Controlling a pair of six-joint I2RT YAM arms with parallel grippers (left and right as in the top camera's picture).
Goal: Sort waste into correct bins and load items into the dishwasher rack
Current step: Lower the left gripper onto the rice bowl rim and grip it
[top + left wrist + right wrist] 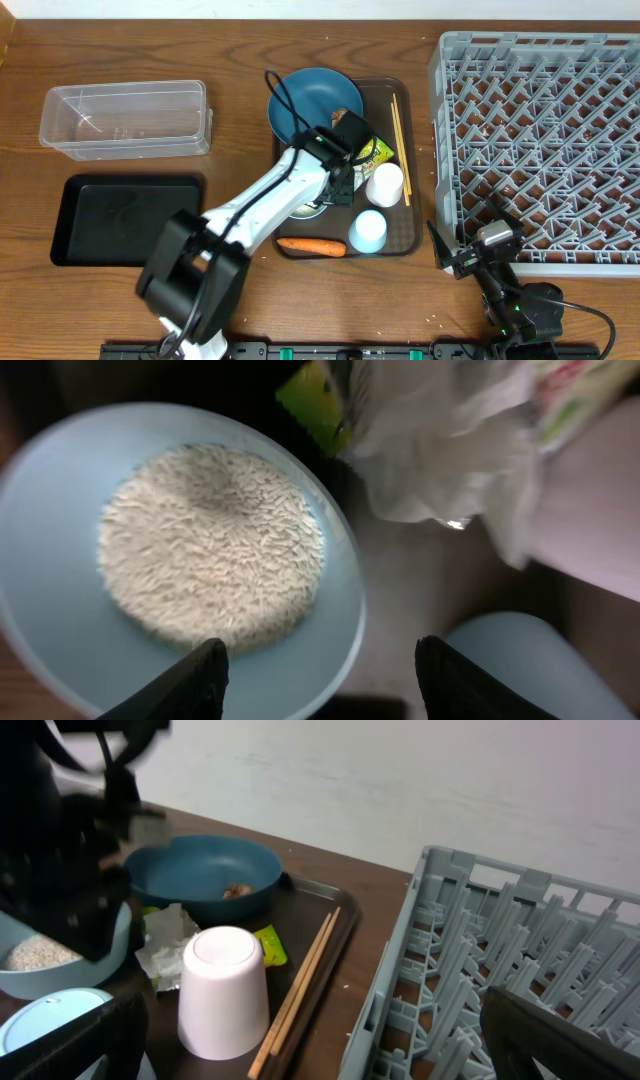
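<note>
Above the brown serving tray (400, 245), the left gripper (330, 680) hangs with jaws parted and empty, over the rim of the pale blue bowl (50, 610) of white rice (210, 545). Crumpled white paper (440, 450) and the snack wrapper (315, 400) lie just beyond. The carrot (311, 245) lies at the tray's near edge. The right gripper (315, 1045), wide apart and empty, is beside the dishwasher rack (540, 130).

Soft, even light overhead; faint shadows. Ahead of the left gripper (322, 650) the bowl (40, 610) of rice (210, 550) is blurred — the paper (440, 450) beyond glares white. The right gripper (315, 1030) shows its fingers (560, 1040) as dark, unfocused shapes; the cup (225, 990) just ahead is sharp.
</note>
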